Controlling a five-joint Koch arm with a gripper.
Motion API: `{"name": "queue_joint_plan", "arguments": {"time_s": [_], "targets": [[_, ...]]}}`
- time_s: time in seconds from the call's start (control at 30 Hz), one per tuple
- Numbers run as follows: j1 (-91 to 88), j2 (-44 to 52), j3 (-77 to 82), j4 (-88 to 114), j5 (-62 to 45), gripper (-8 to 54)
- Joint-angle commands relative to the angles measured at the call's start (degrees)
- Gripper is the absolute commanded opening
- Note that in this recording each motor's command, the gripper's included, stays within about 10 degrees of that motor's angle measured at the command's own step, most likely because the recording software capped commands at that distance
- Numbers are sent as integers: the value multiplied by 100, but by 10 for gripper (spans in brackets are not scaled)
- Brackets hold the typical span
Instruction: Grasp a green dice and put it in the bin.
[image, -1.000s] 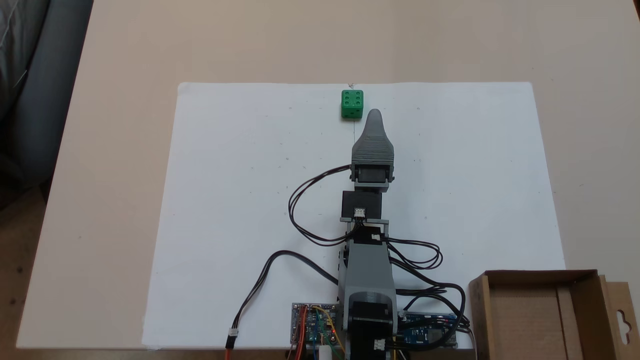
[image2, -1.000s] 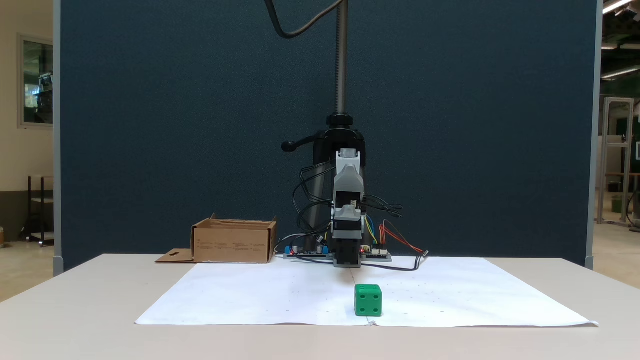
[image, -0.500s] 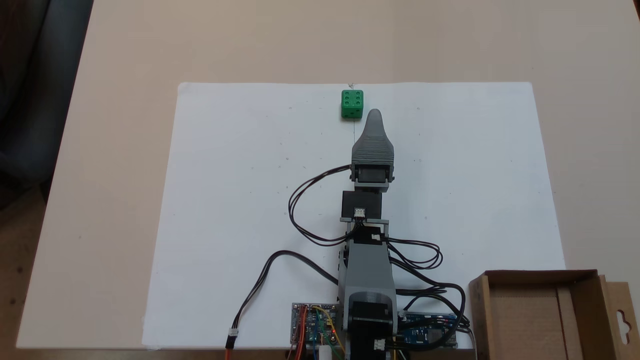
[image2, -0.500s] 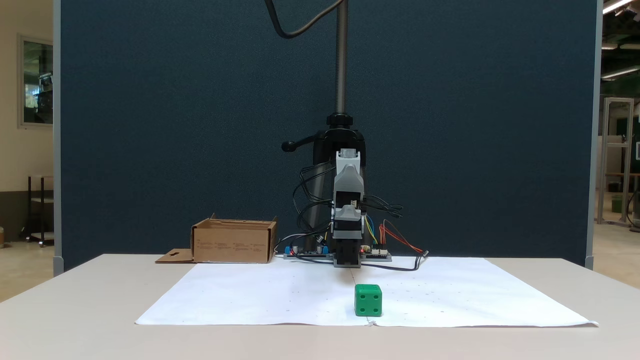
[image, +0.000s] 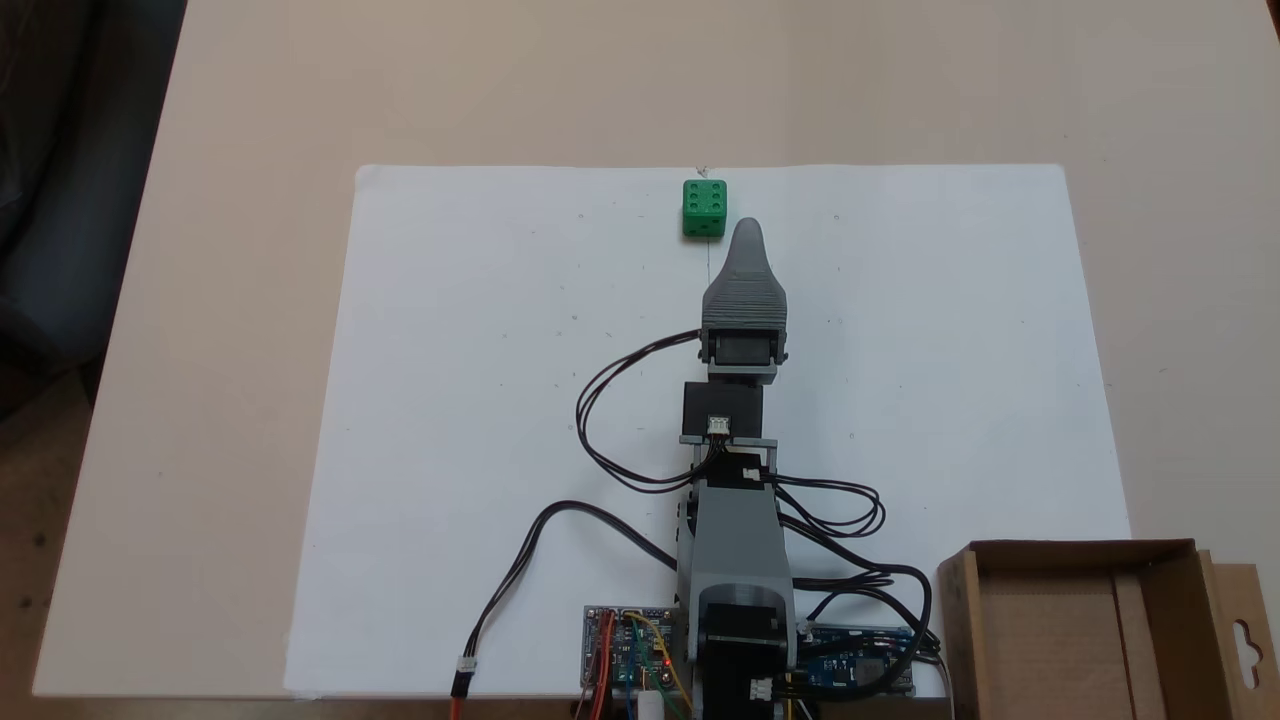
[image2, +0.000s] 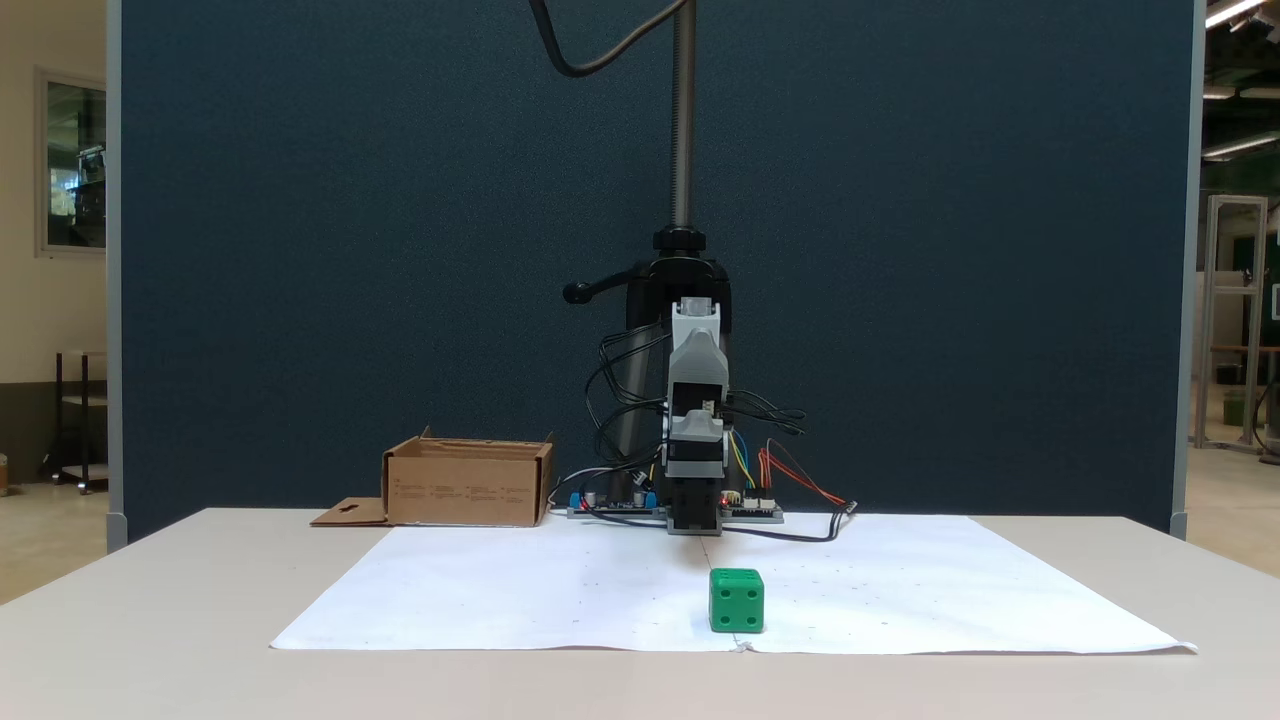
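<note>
The fingers (image: 748, 232) are lying stacked one behind the other to both fixed views, so their opening cannot be told; they are holding nothing visible. Just beyond the tip and slightly to its left in a fixed view, the green dice (image: 705, 208) is sitting apart, on the white sheet (image: 460, 400) near its far edge. It is judged light, rigid and smooth, likely slippery; two opposite flat faces are offering the best hold. Being a cube, it is showing no long axis; six pips are facing up. The bin (image: 1075, 630) is standing well behind, beside the arm's base on the counter (image: 250, 100).

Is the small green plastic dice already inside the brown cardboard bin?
No, the small green plastic dice sits on white paper, far from the brown cardboard bin.
</note>
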Motion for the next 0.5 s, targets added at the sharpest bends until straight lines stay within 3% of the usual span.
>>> {"name": "queue_joint_plan", "arguments": {"time_s": [0.0,0.47], "targets": [[62,615,396,9,-264,440],[44,615,396,272,-255,439]]}}
